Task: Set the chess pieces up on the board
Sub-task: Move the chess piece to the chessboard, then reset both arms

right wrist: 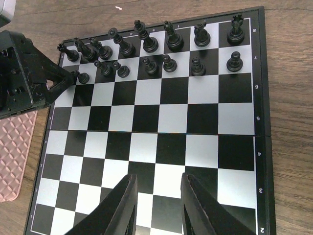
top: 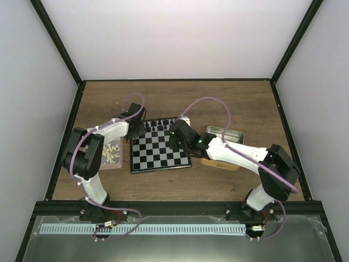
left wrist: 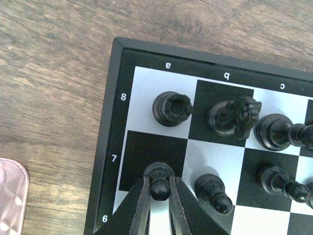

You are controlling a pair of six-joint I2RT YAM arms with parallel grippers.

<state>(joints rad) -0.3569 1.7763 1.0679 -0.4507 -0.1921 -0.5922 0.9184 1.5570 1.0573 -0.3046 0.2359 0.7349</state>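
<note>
On the wooden table (top: 218,103), the board (top: 158,158) holds chess pieces (right wrist: 148,45) along its far rows. The left gripper (left wrist: 160,190) pinches the a7 pawn (left wrist: 160,172). The right gripper (right wrist: 159,180) hangs wide and empty above bare squares.

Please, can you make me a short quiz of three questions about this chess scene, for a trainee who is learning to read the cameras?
1. True or false: the right gripper holds a chess piece.
2. The pawn gripped by the left gripper stands on which square of the board? A) a7 B) c8 C) b6
3. Fill in: the piece on a8 is a ____.
Key: 1 false, its jaws are open with nothing between them. 2 A. 3 rook.
</note>
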